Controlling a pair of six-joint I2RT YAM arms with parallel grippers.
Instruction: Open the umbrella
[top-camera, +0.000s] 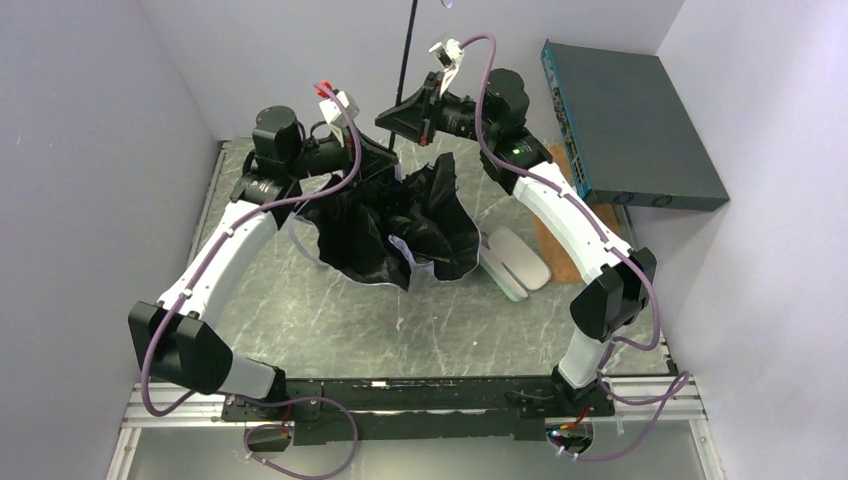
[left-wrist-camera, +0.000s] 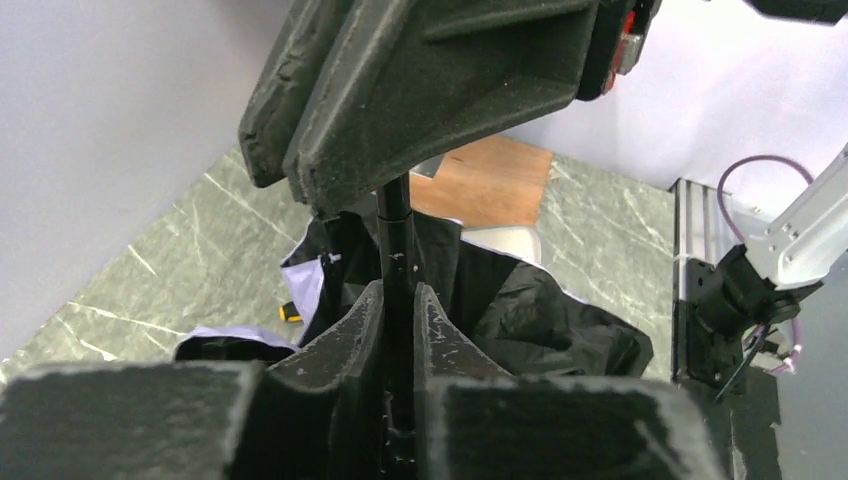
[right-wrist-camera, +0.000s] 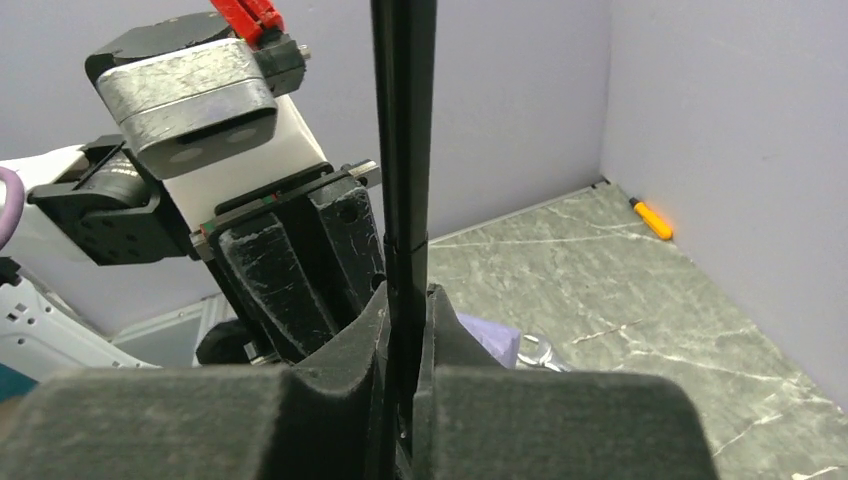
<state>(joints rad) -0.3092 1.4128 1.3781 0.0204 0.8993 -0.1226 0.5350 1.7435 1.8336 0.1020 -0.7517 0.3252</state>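
Top view: I see the umbrella (top-camera: 395, 235) as a crumpled heap, black lining showing, just beside the pale oval case (top-camera: 515, 262). Its shaft (top-camera: 405, 70) stands upright, so the canopy is loosened but not yet spread. Left wrist view: my left gripper (left-wrist-camera: 398, 300) is clamped on the shaft. Right wrist view: my right gripper (right-wrist-camera: 405, 300) pinches the shaft higher up, farther from the case.

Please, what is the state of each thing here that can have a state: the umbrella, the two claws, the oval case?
Folding umbrella, pale outside with black lining: not open, canopy slack and crumpled, thin black shaft upright.
Left claw: shut on the shaft.
Right claw: shut on the shaft, higher up.
Pale oval case: lies on the grey marbled table, untouched.
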